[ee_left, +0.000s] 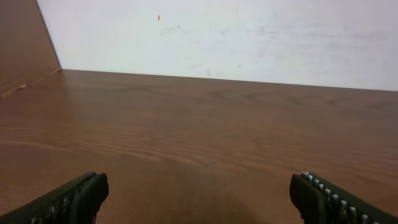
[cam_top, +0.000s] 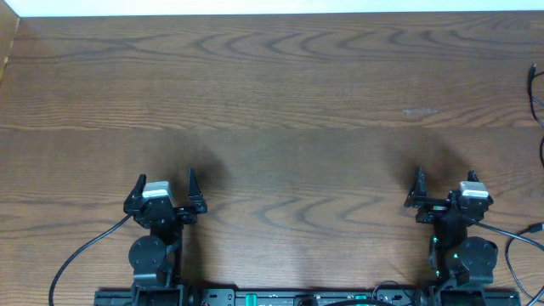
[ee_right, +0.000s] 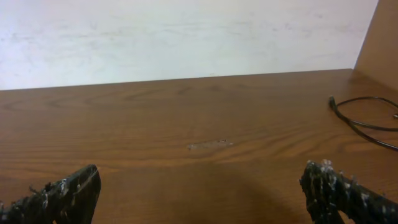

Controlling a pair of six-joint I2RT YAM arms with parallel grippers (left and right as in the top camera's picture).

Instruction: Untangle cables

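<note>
While both arms wait at the near edge of the wooden bench [cam_top: 272,85], the overhead view shows the left end effector [cam_top: 166,181] and the right end effector [cam_top: 444,180] with jaws spread wide, holding nothing. A thin black cable [cam_top: 529,89] lies at the bench's right edge, well apart from both.

From the left wrist, the parted fingers [ee_left: 71,200] frame wood grain below a white wall [ee_left: 249,37].

From the right wrist, parted fingers [ee_right: 62,196] flank a pale scuff [ee_right: 210,145]. The black cable [ee_right: 356,123] loops on the bench at far right, its plug end [ee_right: 331,100] toward the middle.
</note>
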